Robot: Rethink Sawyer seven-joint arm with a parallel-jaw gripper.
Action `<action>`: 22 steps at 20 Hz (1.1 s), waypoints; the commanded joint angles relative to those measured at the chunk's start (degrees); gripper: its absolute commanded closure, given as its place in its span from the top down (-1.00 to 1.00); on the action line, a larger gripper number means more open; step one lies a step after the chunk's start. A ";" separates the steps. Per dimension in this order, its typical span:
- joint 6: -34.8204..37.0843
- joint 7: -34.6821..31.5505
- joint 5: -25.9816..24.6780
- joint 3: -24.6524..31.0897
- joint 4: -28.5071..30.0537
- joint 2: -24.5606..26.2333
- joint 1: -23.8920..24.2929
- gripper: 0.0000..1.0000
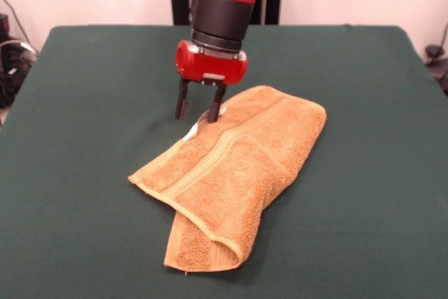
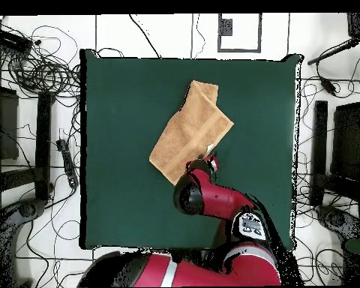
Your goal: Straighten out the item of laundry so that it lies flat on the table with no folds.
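Right now, step: I judge I am at the pick, going for the towel's far edge to start opening it out.
Gripper: my gripper (image 1: pixel 199 112) points down at a tilt with its two dark fingers (image 1: pixel 182 101) apart; in the front view the right one sits on the towel's far edge beside the white tag (image 1: pixel 192 131), the left one over bare cloth just off that edge. Nothing is clamped yet.
Towel: the towel (image 1: pixel 234 173) lies near the middle of the table (image 1: pixel 84 173), running on a slant from far right to near left, doubled over, with a thick fold along its near right side and a rolled corner at the near end.
Doing it well: I would close on the top layer only, right at the edge by the tag, then lift low and draw it away from the fold so the doubled part peels open rather than drags as a lump.
Risk: pinching both layers would just slide the whole bundle.
Edges: the woven band (image 1: pixel 210 159) runs along the slant and marks the towel's line for me.
Room: green cloth is open on every side of the towel, with most to the left in the front view, so I judge a full spread stays well inside the table's rim.
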State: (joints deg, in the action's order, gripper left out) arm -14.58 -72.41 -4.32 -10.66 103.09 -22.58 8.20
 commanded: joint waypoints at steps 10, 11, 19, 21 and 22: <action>-6.14 -16.06 5.37 3.94 -0.68 8.55 -0.42 1.00; -6.94 -15.92 5.02 4.02 -1.07 9.33 -0.04 1.00; -11.95 -16.56 0.04 7.25 -1.62 11.61 4.73 1.00; -10.81 -17.03 -1.54 9.39 -1.17 11.01 6.80 1.00; -10.84 -17.23 -1.93 9.81 -0.79 10.66 7.25 1.00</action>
State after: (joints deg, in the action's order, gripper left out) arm -25.34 -72.42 -6.94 -9.66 103.57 -19.81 10.59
